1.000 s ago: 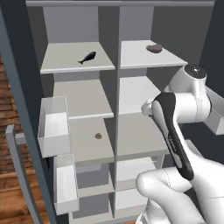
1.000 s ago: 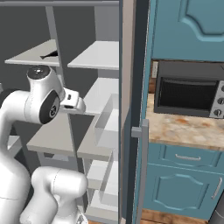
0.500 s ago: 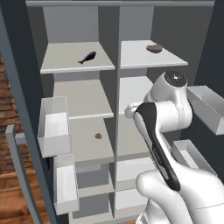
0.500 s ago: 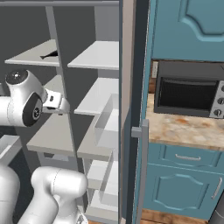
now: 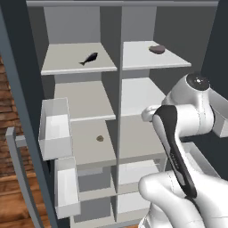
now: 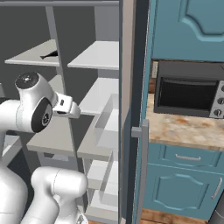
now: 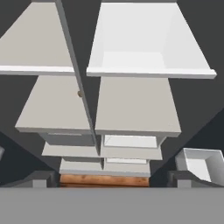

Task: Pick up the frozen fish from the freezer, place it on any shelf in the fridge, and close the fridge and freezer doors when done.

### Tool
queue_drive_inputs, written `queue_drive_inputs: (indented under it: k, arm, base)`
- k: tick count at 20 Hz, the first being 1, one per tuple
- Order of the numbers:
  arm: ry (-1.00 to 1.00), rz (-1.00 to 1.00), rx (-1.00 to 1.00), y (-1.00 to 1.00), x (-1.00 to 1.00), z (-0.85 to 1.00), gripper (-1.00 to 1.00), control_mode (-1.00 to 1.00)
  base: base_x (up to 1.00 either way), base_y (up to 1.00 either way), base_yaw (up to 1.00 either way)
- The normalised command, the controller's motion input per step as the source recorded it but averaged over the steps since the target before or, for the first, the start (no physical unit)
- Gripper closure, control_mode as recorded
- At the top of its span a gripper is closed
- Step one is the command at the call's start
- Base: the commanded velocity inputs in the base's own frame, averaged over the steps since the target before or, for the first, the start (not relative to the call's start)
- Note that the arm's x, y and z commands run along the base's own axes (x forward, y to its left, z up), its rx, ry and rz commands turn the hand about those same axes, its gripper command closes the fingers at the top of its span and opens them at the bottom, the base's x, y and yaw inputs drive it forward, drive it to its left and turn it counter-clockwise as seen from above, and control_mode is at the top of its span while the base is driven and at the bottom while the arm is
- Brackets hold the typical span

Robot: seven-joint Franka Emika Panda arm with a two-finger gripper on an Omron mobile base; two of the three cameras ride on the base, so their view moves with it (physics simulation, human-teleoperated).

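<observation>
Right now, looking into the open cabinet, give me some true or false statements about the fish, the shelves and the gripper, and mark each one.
1. The frozen fish lies on the top left shelf. True.
2. The gripper holds the fish. False: it is open and empty.
3. A dark maroon lump sits on the top right shelf. True.
4. Both cabinet doors are shut. False: the shelves stand exposed.
5. The microwave stands inside the cabinet. False: it sits on the counter beside it.

Fish (image 5: pixel 89 58) on top-left shelf; lump (image 5: pixel 156 49) top-right; nugget (image 5: pixel 100 138) lower left.
</observation>
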Motion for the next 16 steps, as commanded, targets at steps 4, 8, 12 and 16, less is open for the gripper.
queue_drive_inputs:
  k: [4, 8, 12, 16]
  arm:
    - [0.0, -0.03, 0.0, -0.3, -0.14, 0.0, -1.0, -1.0]
    - [0.0, -0.02, 0.0, -0.03, 0.0, 0.0, -1.0, -1.0]
    - [0.0, 0.0, 0.0, 0.0, 0.0, 0.0, -1.0, -1.0]
    - [0.0, 0.0, 0.0, 0.0, 0.0, 0.0, -1.0, -1.0]
  base:
    - [0.0, 0.0, 0.0]
    - [0.0, 0.0, 0.0]
    - [0.0, 0.0, 0.0]
    - [0.0, 0.0, 0.0]
